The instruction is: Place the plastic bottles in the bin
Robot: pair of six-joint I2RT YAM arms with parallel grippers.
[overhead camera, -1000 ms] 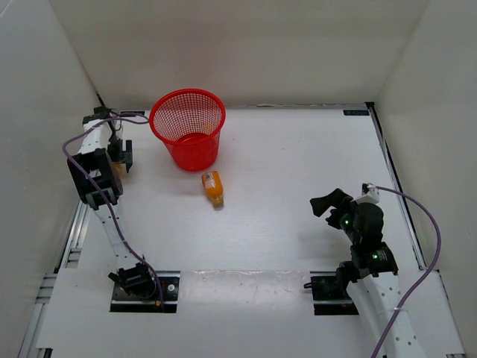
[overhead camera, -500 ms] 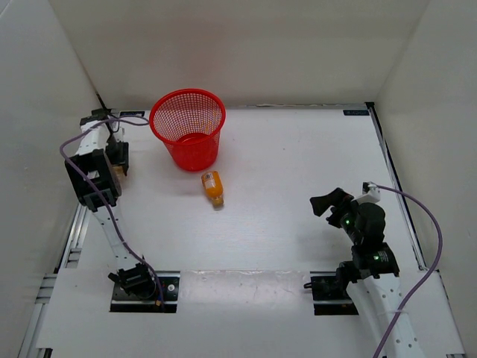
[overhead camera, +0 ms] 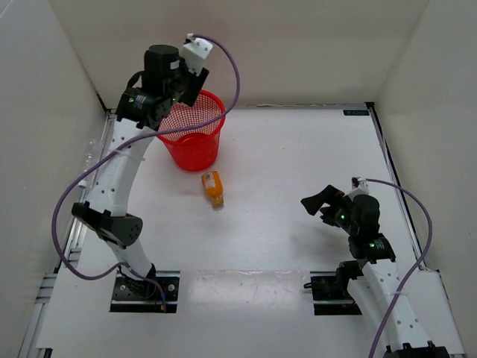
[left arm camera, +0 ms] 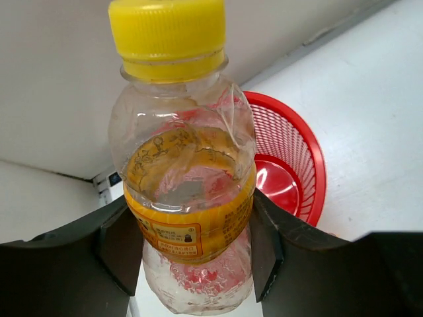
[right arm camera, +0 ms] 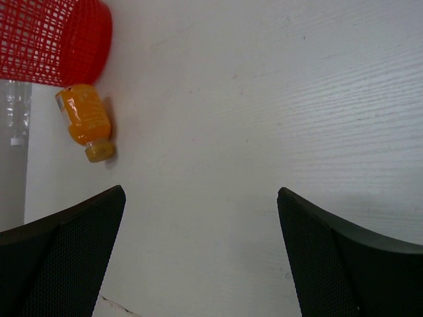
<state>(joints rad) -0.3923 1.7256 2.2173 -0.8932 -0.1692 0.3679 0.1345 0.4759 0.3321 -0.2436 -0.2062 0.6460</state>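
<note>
Presently, left gripper (left arm camera: 192, 247) clamps yellow-capped bottle (left arm camera: 185, 165) between its fingers, bin (left arm camera: 310, 178) beyond them. Right gripper (right arm camera: 201, 251) spread wide, empty; orange bottle (right arm camera: 86, 119) lies well ahead-left of its fingers.

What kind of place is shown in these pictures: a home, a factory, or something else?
Probably a robot test cell in a laboratory. Plain white walls enclose a white table, two robot arms are bolted at its near edge, and a red mesh bin stands beside an orange bottle.
</note>
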